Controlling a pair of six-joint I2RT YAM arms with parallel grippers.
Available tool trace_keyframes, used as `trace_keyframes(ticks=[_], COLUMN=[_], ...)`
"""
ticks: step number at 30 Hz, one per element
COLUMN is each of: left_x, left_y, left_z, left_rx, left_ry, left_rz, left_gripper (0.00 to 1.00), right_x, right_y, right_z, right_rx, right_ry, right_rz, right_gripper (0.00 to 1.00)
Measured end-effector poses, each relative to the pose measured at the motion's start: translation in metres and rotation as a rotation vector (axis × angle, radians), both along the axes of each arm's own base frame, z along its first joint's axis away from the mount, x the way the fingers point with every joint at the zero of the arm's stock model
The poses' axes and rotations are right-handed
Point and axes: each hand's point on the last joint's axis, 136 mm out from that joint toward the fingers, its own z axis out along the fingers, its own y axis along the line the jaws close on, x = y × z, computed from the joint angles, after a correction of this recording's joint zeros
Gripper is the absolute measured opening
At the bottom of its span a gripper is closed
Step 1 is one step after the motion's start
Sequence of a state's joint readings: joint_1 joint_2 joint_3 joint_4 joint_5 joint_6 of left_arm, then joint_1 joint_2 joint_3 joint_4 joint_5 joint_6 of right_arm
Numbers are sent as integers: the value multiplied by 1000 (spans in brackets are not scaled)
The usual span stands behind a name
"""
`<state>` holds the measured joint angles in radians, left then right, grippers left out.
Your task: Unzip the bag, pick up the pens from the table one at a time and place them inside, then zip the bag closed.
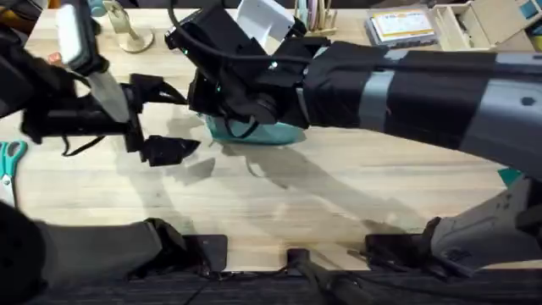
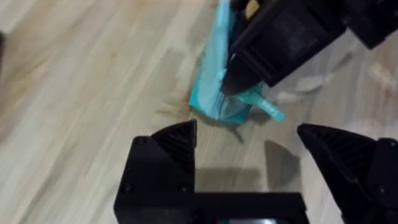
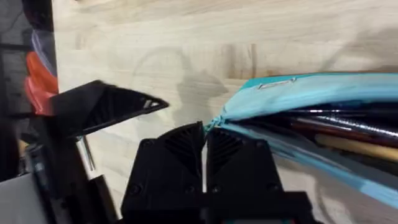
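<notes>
The teal bag (image 1: 258, 133) lies on the table (image 1: 339, 203) just past its middle. My right gripper (image 3: 205, 127) is shut on the bag's end where the zipper starts, and the teal strap (image 2: 268, 107) sticks out beside it. The bag's mouth (image 3: 311, 93) gapes open. Pens lie inside: a dark one (image 3: 348, 118) and a yellowish one (image 3: 357, 147). My left gripper (image 1: 182, 121) hovers open just left of the bag, with nothing between its fingers (image 2: 174, 143). From the left wrist, the right gripper (image 2: 233, 84) presses on the bag (image 2: 214, 87).
Teal-handled scissors (image 1: 10, 159) lie at the left edge. A pale stand (image 1: 127, 34) sits at the back left, and boxes and papers (image 1: 402, 25) at the back right. Bare wood stretches in front of the bag.
</notes>
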<state>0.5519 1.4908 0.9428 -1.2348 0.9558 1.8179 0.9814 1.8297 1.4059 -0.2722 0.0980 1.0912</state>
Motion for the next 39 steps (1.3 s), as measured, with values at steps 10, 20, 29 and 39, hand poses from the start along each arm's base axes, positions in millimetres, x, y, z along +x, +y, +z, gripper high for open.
trace_keyframes(ticks=[10, 20, 29, 39], left_x=[15, 30, 46, 48], left_y=[-19, -32, -33, -38], left_z=[-24, -31, -32, -25], left_rx=[-80, -73, -77, -126], left_ry=[25, -52, -54, -49], left_rz=[-76, -138, -95, -83], left_gripper=[993, 993, 993, 62], right_x=[6, 5, 5, 7], right_y=[-4, -3, -3, -4], right_z=[0, 0, 0, 1], right_rx=[45, 49, 50, 51], right_ry=[60, 66, 67, 63], right_rz=[26, 31, 32, 27], right_gripper=[32, 31, 31, 31])
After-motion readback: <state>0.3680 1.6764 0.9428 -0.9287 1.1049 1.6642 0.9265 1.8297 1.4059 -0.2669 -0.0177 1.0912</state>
